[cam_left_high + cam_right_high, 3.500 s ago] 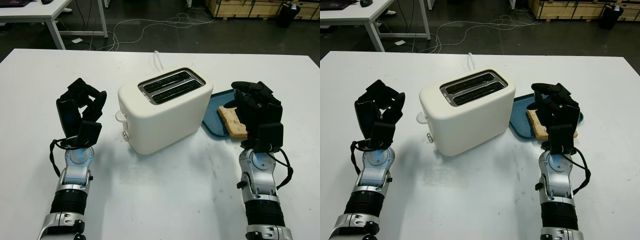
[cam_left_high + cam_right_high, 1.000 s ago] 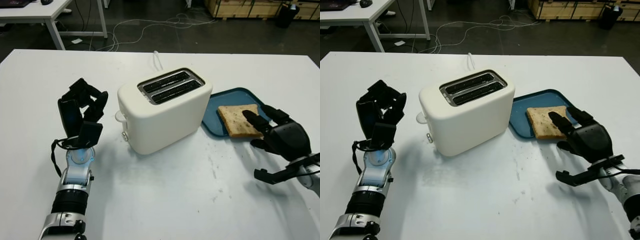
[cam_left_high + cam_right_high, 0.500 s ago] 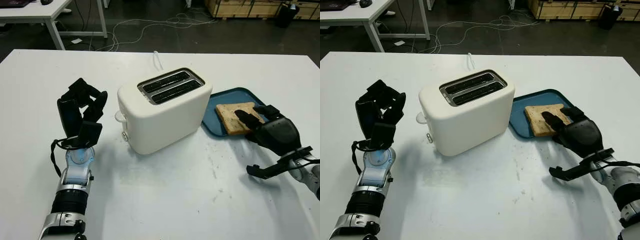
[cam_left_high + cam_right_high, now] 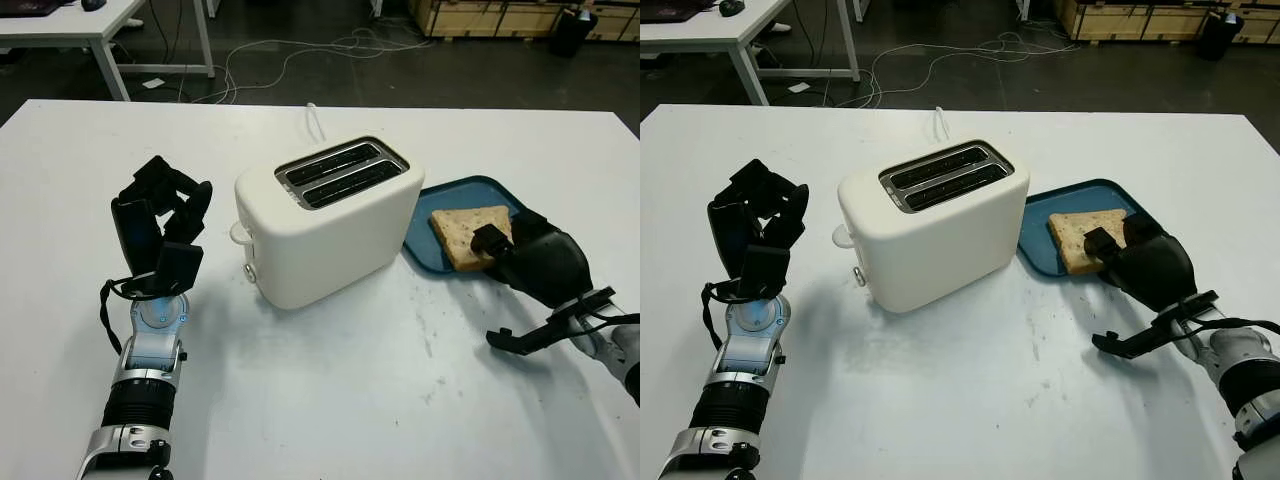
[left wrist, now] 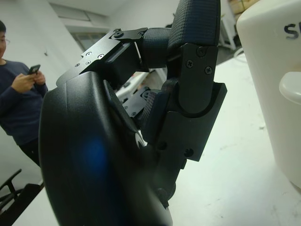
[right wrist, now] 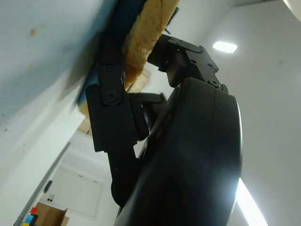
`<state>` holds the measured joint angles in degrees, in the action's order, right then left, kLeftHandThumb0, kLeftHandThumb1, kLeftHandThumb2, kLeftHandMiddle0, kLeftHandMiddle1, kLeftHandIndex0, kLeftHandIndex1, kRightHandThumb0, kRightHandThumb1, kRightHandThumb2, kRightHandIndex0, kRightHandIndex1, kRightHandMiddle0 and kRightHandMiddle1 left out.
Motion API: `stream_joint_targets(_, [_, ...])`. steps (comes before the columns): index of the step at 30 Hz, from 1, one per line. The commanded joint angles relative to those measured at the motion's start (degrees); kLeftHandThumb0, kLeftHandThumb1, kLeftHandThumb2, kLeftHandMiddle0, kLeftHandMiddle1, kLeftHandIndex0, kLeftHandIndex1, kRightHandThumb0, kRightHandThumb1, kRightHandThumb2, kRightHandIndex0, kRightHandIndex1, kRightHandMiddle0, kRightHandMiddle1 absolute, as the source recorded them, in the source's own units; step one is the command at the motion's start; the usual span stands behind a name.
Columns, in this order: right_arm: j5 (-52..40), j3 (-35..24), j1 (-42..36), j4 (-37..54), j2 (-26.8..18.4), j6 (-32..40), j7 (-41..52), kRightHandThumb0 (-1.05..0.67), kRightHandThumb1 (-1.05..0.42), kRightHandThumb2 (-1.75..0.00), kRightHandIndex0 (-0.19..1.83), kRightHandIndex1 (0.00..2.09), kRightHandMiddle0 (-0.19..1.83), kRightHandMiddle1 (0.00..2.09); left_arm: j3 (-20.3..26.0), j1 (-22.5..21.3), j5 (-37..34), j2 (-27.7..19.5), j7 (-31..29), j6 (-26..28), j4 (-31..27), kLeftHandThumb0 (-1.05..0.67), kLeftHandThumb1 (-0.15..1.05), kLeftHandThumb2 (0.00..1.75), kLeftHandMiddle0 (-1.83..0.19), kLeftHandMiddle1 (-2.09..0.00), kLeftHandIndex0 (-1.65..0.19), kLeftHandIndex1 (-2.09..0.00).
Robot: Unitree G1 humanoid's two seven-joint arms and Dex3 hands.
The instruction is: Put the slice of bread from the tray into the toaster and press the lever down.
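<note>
The slice of bread (image 4: pixel 468 234) lies on the blue tray (image 4: pixel 428 248) at the right of the frame, just beside the toaster (image 4: pixel 325 220). You see the right robot hand (image 4: pixel 527 258) at the slice's lower right edge, with one finger (image 4: pixel 489 241) laid on top of the bread. In the right wrist view a second finger (image 6: pixel 113 101) sits against the tray rim under the slice's edge (image 6: pixel 146 40), so the fingers are curled around the bread's edge; the slice has not left the tray.

The toaster is cream-white and stands mid-frame on the white counter (image 4: pixel 340 390), turned at an angle, its two top slots (image 4: pixel 341 173) empty. A round knob (image 4: pixel 241 232) and a small button (image 4: pixel 249 270) show on its left end face. A white cord (image 4: pixel 317 117) runs from behind it toward the counter's far edge.

The left robot hand (image 4: pixel 160 225) is raised at the left of the frame, well apart from the toaster, fingers curled and holding nothing. In the left wrist view, a person (image 5: pixel 21 110) in a dark top stands in the background looking at a phone (image 5: pixel 34 69).
</note>
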<state>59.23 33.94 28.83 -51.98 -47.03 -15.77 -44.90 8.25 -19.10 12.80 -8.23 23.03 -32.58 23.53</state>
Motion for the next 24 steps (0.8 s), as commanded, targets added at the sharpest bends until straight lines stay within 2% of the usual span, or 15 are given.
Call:
stream_joint_targets(1, [1.5, 1.19, -2.14, -0.16, 0.26, 1.37, -0.17, -0.54, -0.92, -0.41, 1.34, 1.75, 0.57, 1.75, -0.05, 0.37, -0.21, -0.11, -0.24, -1.07, -0.48, -0.96, 0.92, 0.33, -1.11, -1.68, -0.89, -1.51])
stream_joint_targets(3, [1.56, 1.29, -2.18, 0.01, 0.02, 0.98, -0.83, -0.54, -0.92, -0.44, 1.41, 1.75, 0.58, 1.75, -0.07, 0.38, -0.18, -0.1, -0.16, -1.22, -0.36, -0.96, 0.92, 0.32, -1.11, -1.67, -0.9, -1.5])
stream_joint_targets(7, [1.24, 1.25, -2.09, 0.61, -0.42, 0.32, -1.14, -0.53, -0.92, -0.5, 1.36, 1.75, 0.52, 1.75, -0.14, 0.44, 0.16, -0.11, 0.01, -1.0, -0.38, -0.96, 0.92, 0.32, -1.1, -1.67, -0.9, -1.5])
stream_joint_targets(16, [0.87, 0.56, -1.47, 3.91, -2.17, -1.38, -2.01, -0.49, -0.92, -0.5, 1.2, 1.75, 0.42, 1.75, -0.07, 0.48, -0.42, 0.02, -0.3, -1.4, -0.21, -0.95, 0.92, 0.32, -1.1, -1.67, -0.9, -1.49])
stream_joint_targets(20, [-0.28, -1.0, -1.81, 7.93, -3.67, -2.46, 0.63, -0.46, -0.92, -0.54, 1.13, 1.75, 0.35, 1.75, -0.08, 0.4, 0.01, -0.12, -0.03, -1.4, -0.07, -0.96, 0.92, 0.33, -1.1, -1.67, -0.89, -1.5])
stream_joint_targets(24, [-2.27, -3.72, -2.66, 13.13, -5.31, -3.01, 7.62, -0.45, -0.92, -0.64, 1.08, 1.75, 0.33, 1.75, -0.06, 0.36, 0.28, -0.13, 0.3, -1.51, 0.01, -0.96, 0.92, 0.33, -1.1, -1.68, -0.89, -1.5])
